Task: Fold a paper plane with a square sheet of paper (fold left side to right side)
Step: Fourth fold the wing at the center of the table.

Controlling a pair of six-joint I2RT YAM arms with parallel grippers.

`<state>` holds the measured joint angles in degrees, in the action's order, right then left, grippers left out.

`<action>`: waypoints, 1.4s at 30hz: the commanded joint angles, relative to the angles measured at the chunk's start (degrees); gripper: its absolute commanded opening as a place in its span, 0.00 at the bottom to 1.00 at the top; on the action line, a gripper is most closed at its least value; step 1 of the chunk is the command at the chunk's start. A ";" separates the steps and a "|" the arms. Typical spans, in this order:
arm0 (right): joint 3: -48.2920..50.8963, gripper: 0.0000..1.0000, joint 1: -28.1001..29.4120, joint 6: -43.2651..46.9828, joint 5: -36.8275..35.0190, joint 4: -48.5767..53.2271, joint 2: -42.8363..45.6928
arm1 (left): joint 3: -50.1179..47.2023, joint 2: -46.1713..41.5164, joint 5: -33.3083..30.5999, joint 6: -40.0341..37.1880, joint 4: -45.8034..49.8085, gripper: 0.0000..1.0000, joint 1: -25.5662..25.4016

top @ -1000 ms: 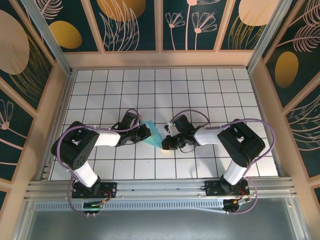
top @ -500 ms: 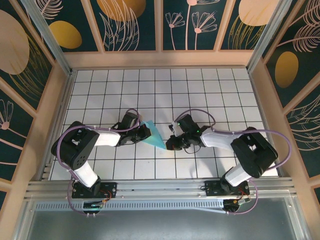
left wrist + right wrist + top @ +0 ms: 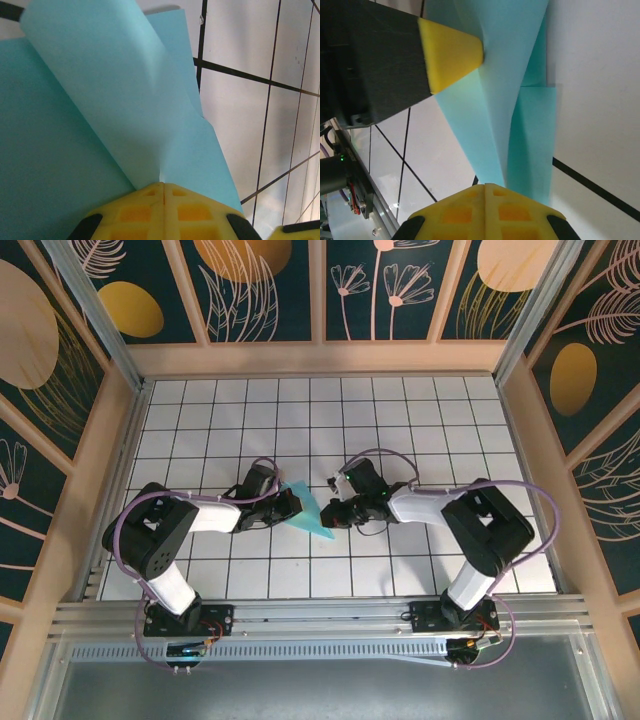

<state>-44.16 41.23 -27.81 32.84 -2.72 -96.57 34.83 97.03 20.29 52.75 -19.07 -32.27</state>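
The turquoise sheet of paper (image 3: 309, 508) lies partly folded into a narrow pointed shape between my two grippers, left of the table's middle. My left gripper (image 3: 289, 505) is at its left edge. In the left wrist view that gripper (image 3: 163, 184) is shut, and a raised flap of the paper (image 3: 100, 95) runs out from the seam between its tips. My right gripper (image 3: 330, 515) is at the paper's right end. In the right wrist view it (image 3: 485, 186) is shut, its tips near the narrow end of the paper (image 3: 505, 100); the left gripper's yellow finger (image 3: 450, 50) touches the far end.
The table is a white tiled floor (image 3: 400, 420) with black grid lines, walled in by patterned panels (image 3: 270, 290). A metal rail (image 3: 320, 615) runs along the near edge by both arm bases. Open tiles stretch behind and to the right of the grippers.
My right gripper has swung up and to the left, lifting away from the paper's right end. The left gripper and the paper have stayed put.
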 commanded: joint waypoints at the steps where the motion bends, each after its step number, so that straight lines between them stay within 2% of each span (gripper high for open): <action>1: -1.59 0.00 0.47 -1.10 0.12 -3.24 -1.82 | -1.25 1.49 -4.91 -1.40 6.92 0.05 0.15; 35: 2.85 0.00 0.60 -0.49 -1.80 1.40 -4.10 | -1.17 1.52 -5.62 -1.71 7.54 0.05 0.19; 42: 3.86 0.00 0.60 -0.47 -3.46 3.43 -5.36 | 1.41 -2.39 -4.63 -2.52 7.85 0.07 0.19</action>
<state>-42.46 41.36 -28.86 32.56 -4.69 -99.59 35.20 95.66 18.83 51.88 -16.03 -32.49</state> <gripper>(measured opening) 0.049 0.067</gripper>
